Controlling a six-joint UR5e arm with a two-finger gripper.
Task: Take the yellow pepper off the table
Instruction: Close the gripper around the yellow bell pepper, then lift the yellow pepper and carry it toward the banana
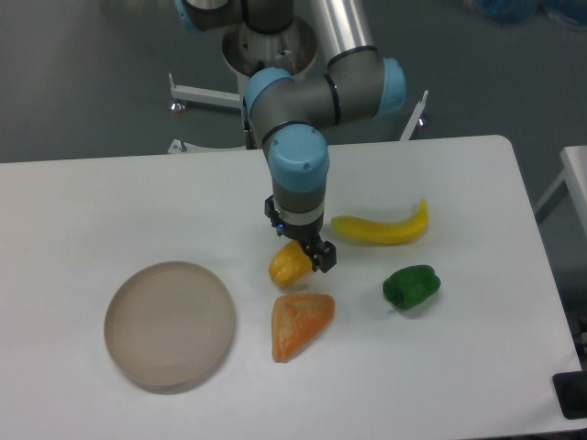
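Observation:
The yellow pepper (286, 267), small, lumpy and yellow-orange, lies on the white table (110, 202) near its middle. My gripper (304, 258) is well above the pepper, pointing straight down from the blue and grey wrist. One black finger (323, 258) shows against the pepper's right side. The other finger shows at the left side of the wrist. The pepper's upper part is hidden by the gripper. The jaws are not closed on it, and it still rests on the table.
An orange wedge-shaped piece (299, 324) lies just in front of the pepper. A yellow banana (383, 227) lies to the right, with a green pepper (412, 286) in front of it. A round beige plate (169, 324) sits at the front left.

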